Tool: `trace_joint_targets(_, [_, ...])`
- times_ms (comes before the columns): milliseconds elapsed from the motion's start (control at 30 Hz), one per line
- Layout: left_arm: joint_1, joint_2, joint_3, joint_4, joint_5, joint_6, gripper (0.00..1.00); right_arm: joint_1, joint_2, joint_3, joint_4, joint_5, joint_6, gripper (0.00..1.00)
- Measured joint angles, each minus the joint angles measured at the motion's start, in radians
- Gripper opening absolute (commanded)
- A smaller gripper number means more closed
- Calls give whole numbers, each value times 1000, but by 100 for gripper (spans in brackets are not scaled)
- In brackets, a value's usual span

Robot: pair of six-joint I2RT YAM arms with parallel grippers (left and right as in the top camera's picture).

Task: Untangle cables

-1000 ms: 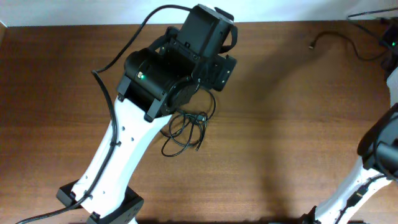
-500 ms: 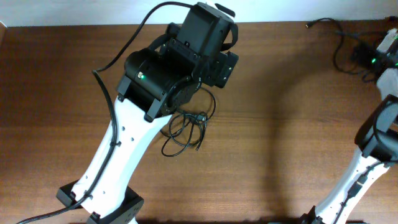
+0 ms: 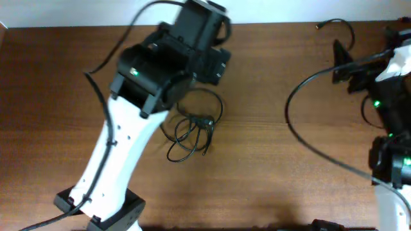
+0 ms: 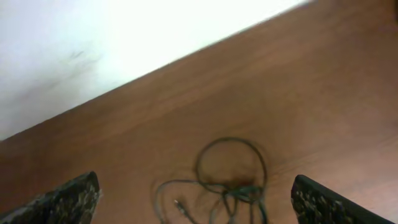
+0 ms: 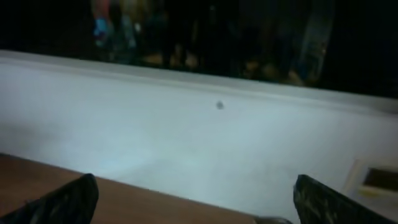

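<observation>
**Left arm**: a white tapering shell, dotted with small dark screw heads, is joining a black base to a bulky black motor housing, where a green light is glowing. A black cable is running along the shell.

**Right arm**: a white link is meeting black joints, green lights are glowing, and a second black cable is looping out from it.

**Both wrist views:** the fingertips are showing dark, grainy pads.
</observation>
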Motion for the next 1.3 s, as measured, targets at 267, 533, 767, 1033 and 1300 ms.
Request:
trace_joint_targets(267, [172, -50, -26, 636, -19, 323, 99, 37, 15, -8, 26, 42, 59, 99])
trace_joint_targets(533, [330, -1100, -1187, 819, 0, 304, 99, 50, 92, -12, 35, 49, 84, 99])
trace_joint_targets(767, [333, -1017, -1485, 665, 295, 172, 99, 189, 101, -12, 40, 49, 86, 99])
trace_joint_targets(1033, [321, -523, -1574, 713, 805, 360, 96, 206, 103, -12, 37, 53, 68, 99])
trace_joint_targets(1300, [281, -451, -1605, 686, 810, 420, 0, 206, 137, -12, 38, 53, 65, 99])
